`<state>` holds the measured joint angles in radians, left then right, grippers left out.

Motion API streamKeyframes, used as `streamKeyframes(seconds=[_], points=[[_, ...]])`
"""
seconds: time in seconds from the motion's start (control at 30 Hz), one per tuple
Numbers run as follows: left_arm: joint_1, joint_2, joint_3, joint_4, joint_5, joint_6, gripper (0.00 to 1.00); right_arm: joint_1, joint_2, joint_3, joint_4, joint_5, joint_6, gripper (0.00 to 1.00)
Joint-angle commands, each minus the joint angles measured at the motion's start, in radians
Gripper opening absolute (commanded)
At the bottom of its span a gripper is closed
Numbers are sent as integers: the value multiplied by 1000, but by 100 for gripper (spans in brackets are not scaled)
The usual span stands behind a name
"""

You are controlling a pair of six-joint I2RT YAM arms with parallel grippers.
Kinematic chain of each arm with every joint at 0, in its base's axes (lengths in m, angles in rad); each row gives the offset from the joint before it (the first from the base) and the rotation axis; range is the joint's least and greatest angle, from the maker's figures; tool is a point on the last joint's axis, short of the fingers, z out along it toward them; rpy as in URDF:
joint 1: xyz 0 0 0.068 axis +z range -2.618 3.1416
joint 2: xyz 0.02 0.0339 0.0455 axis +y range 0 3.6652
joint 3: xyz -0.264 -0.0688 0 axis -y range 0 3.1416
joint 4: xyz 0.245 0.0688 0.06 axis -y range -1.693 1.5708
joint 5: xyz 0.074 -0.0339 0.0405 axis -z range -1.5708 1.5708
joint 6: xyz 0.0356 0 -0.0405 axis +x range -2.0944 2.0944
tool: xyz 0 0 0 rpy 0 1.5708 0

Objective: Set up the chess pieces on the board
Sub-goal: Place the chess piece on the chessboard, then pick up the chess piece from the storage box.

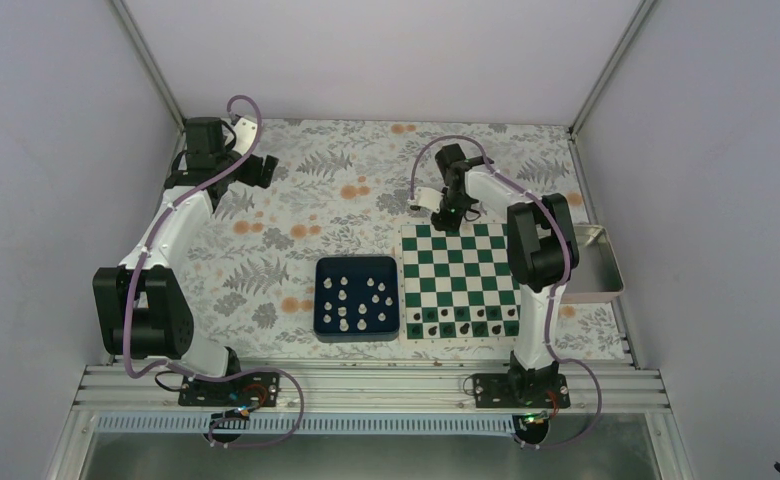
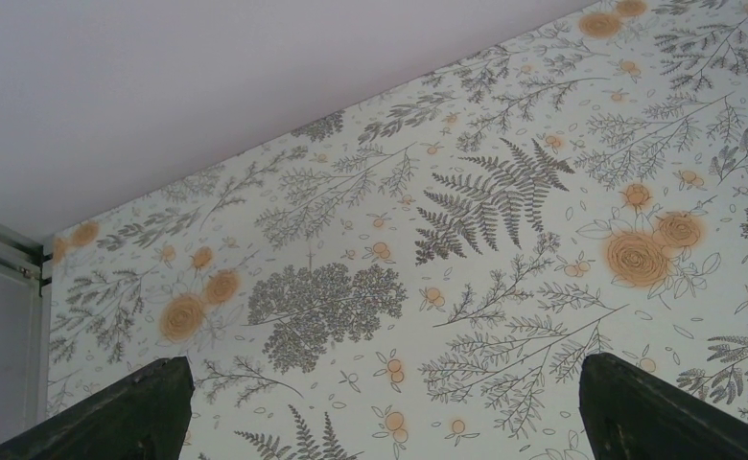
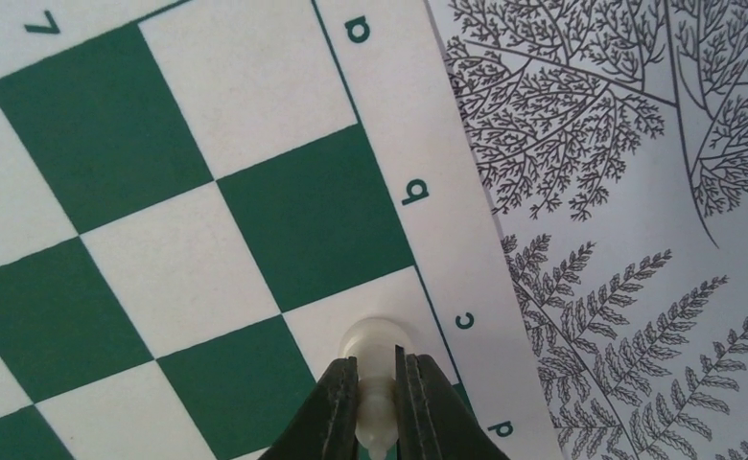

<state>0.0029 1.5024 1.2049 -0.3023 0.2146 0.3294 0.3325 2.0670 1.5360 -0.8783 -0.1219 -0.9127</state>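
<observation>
The green and white board (image 1: 463, 265) lies right of centre, with several black pieces along its near rows. Several white chess pieces (image 1: 358, 303) stand in a dark blue tray (image 1: 356, 264) left of the board. My right gripper (image 1: 450, 214) is at the board's far edge. In the right wrist view it (image 3: 378, 402) is shut on a white chess piece (image 3: 378, 350), whose base rests over the white square by letter c of the board (image 3: 111, 153). My left gripper (image 1: 262, 170) is far back left over the floral cloth; its fingers (image 2: 135, 412) stand wide apart and empty.
A shiny metal tray (image 1: 598, 262) lies right of the board, partly behind my right arm. The floral cloth (image 1: 296, 230) covers the table. Grey walls enclose the back and sides.
</observation>
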Motion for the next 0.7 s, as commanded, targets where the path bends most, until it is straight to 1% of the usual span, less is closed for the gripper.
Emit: streamKeyframes(seconds=[0.0, 0.2, 0.3, 0.37, 0.47, 0.67], points=[[2, -1, 5, 4, 14, 8, 100, 1, 3, -12, 32, -12, 2, 15], [2, -2, 3, 4, 14, 10, 100, 2, -74, 16, 4, -10, 6, 35], [2, -3, 3, 5, 14, 11, 100, 18, -126, 79, -45, -9, 11, 40], [2, -2, 2, 5, 15, 11, 100, 58, -152, 126, -78, -1, 15, 41], [3, -1, 5, 5, 15, 11, 100, 158, -169, 194, -120, 29, 21, 42], [2, -9, 0, 5, 5, 11, 100, 383, -127, 319, -178, 47, 39, 42]])
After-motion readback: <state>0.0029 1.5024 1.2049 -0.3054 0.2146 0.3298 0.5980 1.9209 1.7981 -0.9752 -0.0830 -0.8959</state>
